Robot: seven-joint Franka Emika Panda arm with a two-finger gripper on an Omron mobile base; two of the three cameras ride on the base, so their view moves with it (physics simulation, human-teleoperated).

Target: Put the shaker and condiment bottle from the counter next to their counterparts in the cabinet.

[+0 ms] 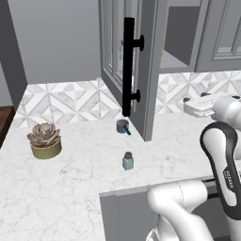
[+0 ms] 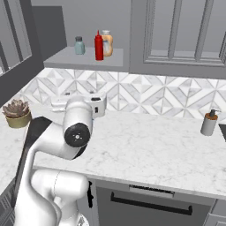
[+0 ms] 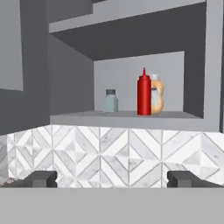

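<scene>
The shaker (image 1: 127, 161), a squat pale blue-grey jar with a grey cap, stands upright on the marble counter (image 1: 70, 188), apart from the arm. The cabinet (image 2: 84, 59) is open, its door (image 1: 146, 56) with the black bar handle (image 1: 128, 66) swung out. On its lower shelf a red condiment bottle (image 3: 144, 92) stands touching an orange bottle (image 3: 156, 94), with a second blue-grey shaker (image 3: 110, 101) to their left. My gripper (image 3: 113, 179) is open and empty, below the shelf and facing the tiled backsplash. The white hand (image 1: 202, 106) hovers above the counter's back edge.
A small grey cup with a blue handle (image 1: 124, 126) sits under the open door. A potted succulent (image 1: 44, 140) stands at the counter's left. A brown-topped grey dispenser (image 2: 209, 122) is at the far right. A closed panelled door (image 2: 185, 31) flanks the open shelf.
</scene>
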